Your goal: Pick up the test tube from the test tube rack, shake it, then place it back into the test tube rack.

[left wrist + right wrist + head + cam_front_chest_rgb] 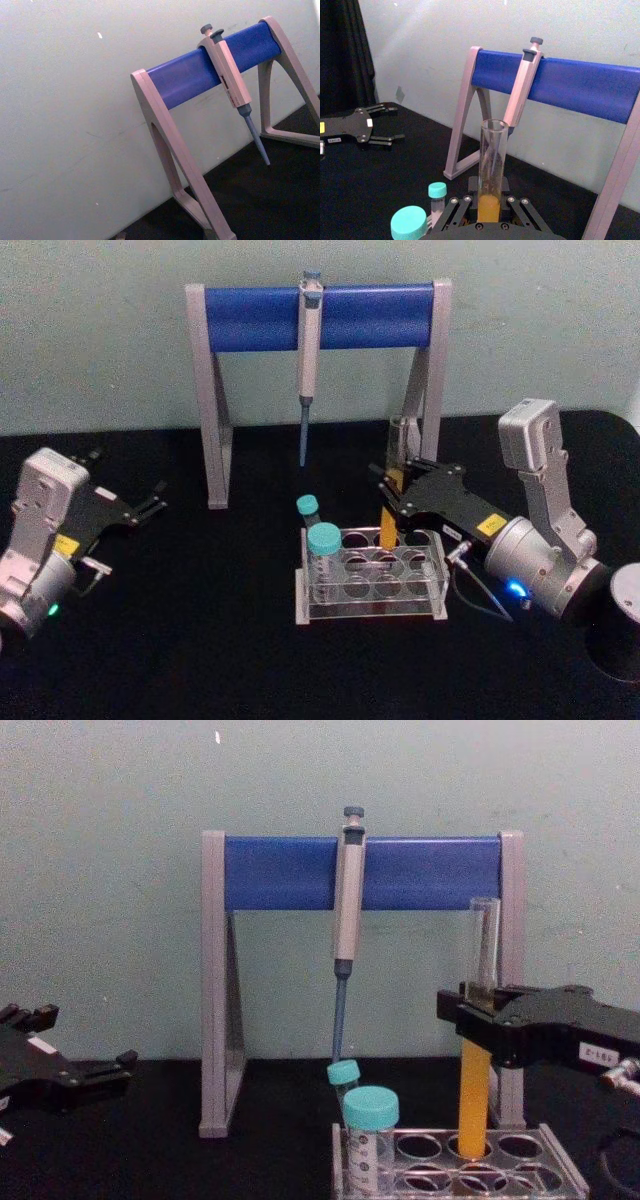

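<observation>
- The right gripper [390, 495] reaches in from the right side of the black table [200, 640], and its fingers are clamped on the test tube [475, 1100] about halfway up its length.
- The test tube stands close to upright; orange-yellow liquid fills its lower half and the clear, open top rises above the gripper.
- Its lower end sits at a back-row hole of the test tube rack [372, 612]; whether it touches the bottom I cannot tell.
- The rack lies near the middle of the table, somewhat towards the right edge.
- Two teal-capped vials occupy the rack's left end: the front vial [371, 1120] is upright and the back vial [343, 1072] leans.
- The left gripper [128, 480] rests near the table's left edge, well apart from the rack, with its fingers spread apart and nothing between them.
- Along the back edge stands a grey stand with a blue bar [320, 318]; a grey pipette [310, 340] hangs from it, tip down.
</observation>
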Available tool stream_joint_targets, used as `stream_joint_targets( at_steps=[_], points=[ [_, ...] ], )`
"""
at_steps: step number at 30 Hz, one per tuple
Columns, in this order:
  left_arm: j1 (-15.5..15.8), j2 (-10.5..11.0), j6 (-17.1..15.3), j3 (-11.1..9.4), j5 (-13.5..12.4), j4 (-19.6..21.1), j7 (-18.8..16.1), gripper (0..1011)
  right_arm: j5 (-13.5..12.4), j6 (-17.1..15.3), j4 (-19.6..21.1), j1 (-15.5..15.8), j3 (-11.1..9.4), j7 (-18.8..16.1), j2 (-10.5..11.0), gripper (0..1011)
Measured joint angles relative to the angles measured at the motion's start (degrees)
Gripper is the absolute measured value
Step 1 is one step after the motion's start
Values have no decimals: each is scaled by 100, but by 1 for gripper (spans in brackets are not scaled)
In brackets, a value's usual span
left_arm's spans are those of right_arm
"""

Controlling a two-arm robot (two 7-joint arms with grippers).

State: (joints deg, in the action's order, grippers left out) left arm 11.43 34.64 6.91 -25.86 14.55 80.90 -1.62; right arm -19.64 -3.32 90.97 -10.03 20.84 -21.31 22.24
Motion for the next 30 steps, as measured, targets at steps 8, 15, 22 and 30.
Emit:
stream_joint_targets(
  at_steps=[8,15,22,30],
  points=[
    [0,0,0,0,0,0,0,1001,8,-29,-32,70,-19,16,-23,233],
    [0,0,0,0,0,0,0,1001,8,-69,-62,112,-38,34,-41,233],
    [0,0,0,0,0,0,0,1001,4,-96,-105,161,-40,43,-71,233],
    [0,0,0,0,0,0,0,1002,18,-106,-184,182,-29,62,-96,233]
  ],
)
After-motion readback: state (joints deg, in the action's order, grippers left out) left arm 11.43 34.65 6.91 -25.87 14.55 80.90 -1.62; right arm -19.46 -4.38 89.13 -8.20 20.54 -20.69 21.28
